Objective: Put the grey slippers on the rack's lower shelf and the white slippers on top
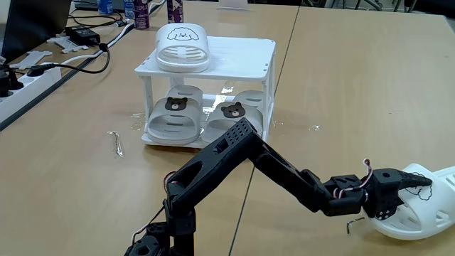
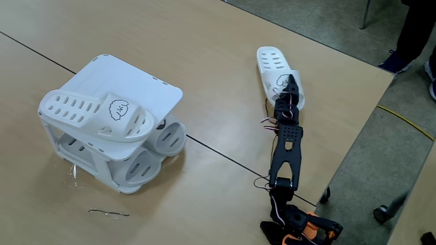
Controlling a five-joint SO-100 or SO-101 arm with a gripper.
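Currently two grey slippers (image 1: 202,114) below, one white slipper (image 1: 183,47) atop, gripper (image 1: 412,190) at a second white slipper (image 1: 426,213).

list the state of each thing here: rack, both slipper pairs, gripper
small white plastic two-tier rack: upright on the table
two light grey rubber bear-badge slippers: side by side on the lower shelf
white rubber puppy-face slipper: lying on the solid top
second white puppy-face slipper: on the table, away from the rack
black two-finger gripper: at the second slipper; open or shut unclear

My fingertips buried in the white slipper (image 1: 426,206) cut by the frame edge, my grip unreadable, grey slippers (image 2: 160,146) half-hidden under the rack (image 2: 146,95)
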